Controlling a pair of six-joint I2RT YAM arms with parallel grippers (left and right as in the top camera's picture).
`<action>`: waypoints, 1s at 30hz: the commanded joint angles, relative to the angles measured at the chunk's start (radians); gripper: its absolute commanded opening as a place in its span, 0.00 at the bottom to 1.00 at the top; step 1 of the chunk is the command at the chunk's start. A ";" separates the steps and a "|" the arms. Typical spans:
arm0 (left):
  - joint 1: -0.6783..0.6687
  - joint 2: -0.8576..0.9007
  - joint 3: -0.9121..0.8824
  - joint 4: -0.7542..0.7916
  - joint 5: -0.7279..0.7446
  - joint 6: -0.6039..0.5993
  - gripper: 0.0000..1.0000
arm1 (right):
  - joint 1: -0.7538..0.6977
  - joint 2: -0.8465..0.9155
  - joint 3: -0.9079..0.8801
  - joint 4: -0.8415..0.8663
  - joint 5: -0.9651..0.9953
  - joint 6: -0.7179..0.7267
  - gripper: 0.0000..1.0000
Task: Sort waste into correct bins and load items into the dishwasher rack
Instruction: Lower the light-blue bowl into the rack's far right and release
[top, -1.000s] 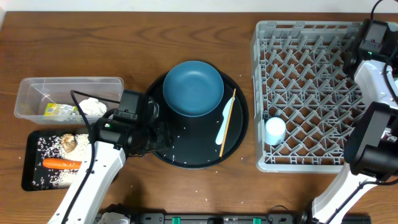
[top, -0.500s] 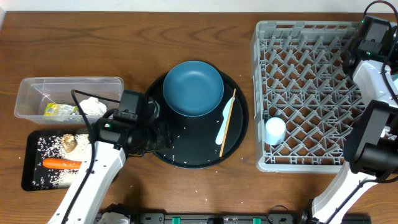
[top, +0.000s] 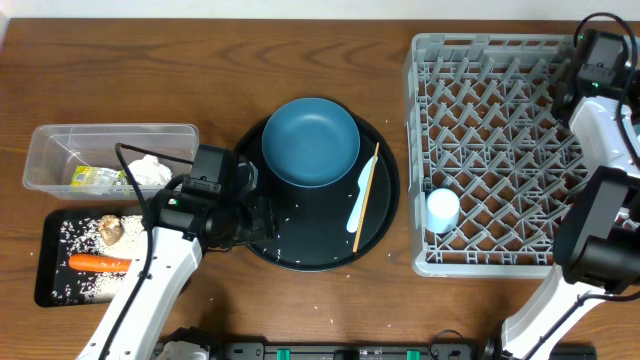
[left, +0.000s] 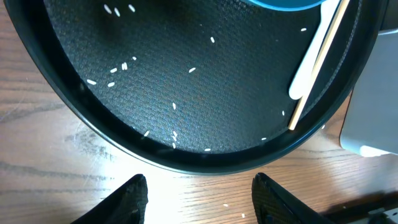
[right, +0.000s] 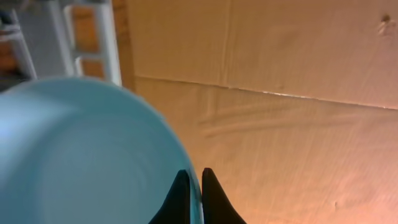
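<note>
My left gripper (left: 200, 186) (top: 247, 215) stands open over bare wood at the near-left rim of the round black tray (left: 186, 93) (top: 300, 250), with nothing between its fingers. On that tray lie the dark blue plate (top: 310, 140), the white spoon (left: 309, 59) (top: 357, 203) and the chopstick (left: 295, 118) (top: 367, 190). My right gripper (right: 191, 177) is shut on the rim of a pale blue bowl (right: 81, 155); its arm (top: 598, 55) is at the far right corner of the dishwasher rack (top: 412, 150). The bowl is hidden in the overhead view. A white cup (top: 442, 210) stands in the rack.
At the left, the clear tub (top: 60, 150) holds the wrapper (top: 95, 178) and tissue (top: 150, 170). The shallow black tray (top: 50, 270) holds the carrot (top: 98, 263), food scraps (top: 110, 230) and rice. Loose rice grains (left: 121, 66) dot the round tray.
</note>
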 joint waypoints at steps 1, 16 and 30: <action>0.005 0.002 -0.008 -0.002 -0.043 0.027 0.56 | 0.023 -0.028 -0.006 -0.086 -0.081 0.129 0.01; 0.005 0.002 -0.008 -0.007 -0.061 0.027 0.56 | 0.038 -0.024 -0.006 -0.195 -0.330 0.259 0.01; 0.005 0.002 -0.008 -0.014 -0.061 0.027 0.56 | 0.056 -0.025 -0.006 -0.182 -0.528 0.414 0.90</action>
